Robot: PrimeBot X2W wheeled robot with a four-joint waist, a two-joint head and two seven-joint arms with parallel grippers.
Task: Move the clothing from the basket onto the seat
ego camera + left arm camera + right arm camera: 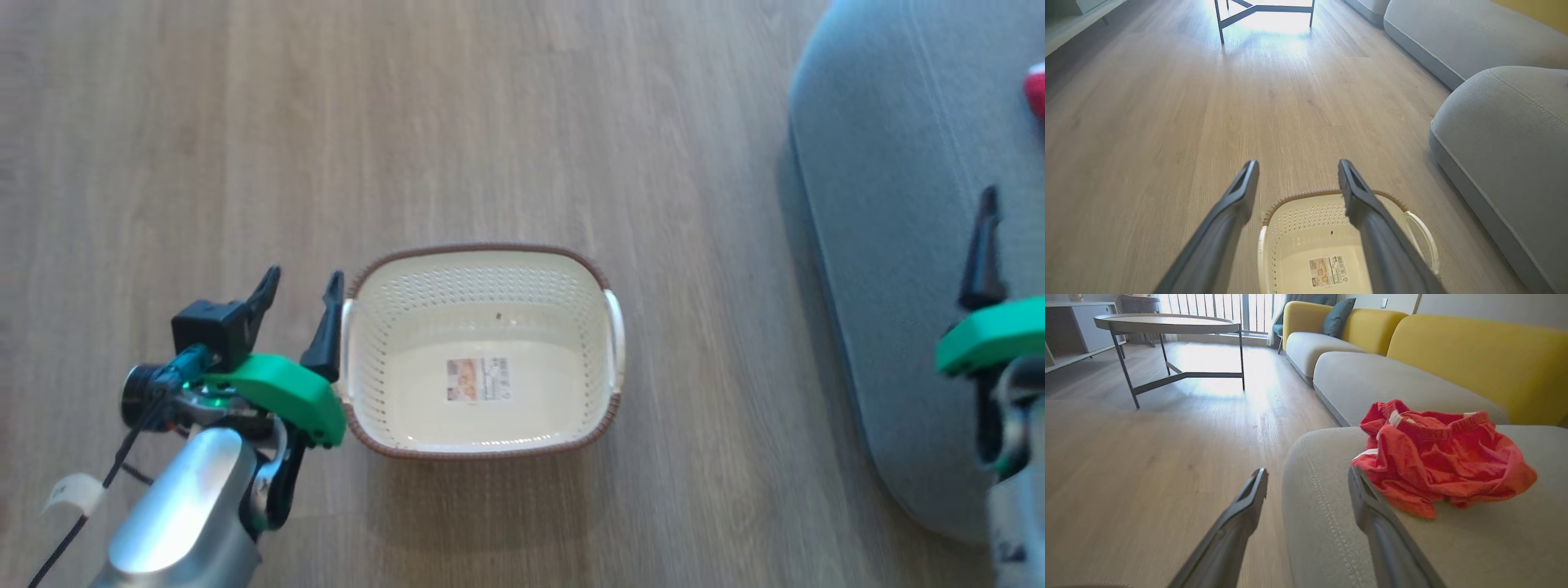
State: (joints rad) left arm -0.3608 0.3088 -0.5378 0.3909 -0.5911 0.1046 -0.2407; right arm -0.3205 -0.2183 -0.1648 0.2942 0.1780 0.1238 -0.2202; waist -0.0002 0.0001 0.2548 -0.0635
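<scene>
The cream basket (482,441) with its brown rim stands on the wood floor, holding just a sticker label (478,380); the left wrist view has it low down (1306,228). My left gripper (300,282) hangs open beside the basket's left handle, nothing between its fingers (1294,165). The red clothing (1437,457) lies crumpled on the grey seat (1453,547); a sliver of it (1037,90) peeks in at the head view's right edge. My right gripper (1308,473) is open over the seat's (890,245) rounded corner, just short of the clothing, with one dark finger (982,253) showing.
A round table (1167,324) on thin dark legs stands farther off on the wood floor. A yellow-backed sofa (1474,347) with grey cushions and a teal pillow runs behind the seat. A low cabinet (1073,326) lines the far left wall.
</scene>
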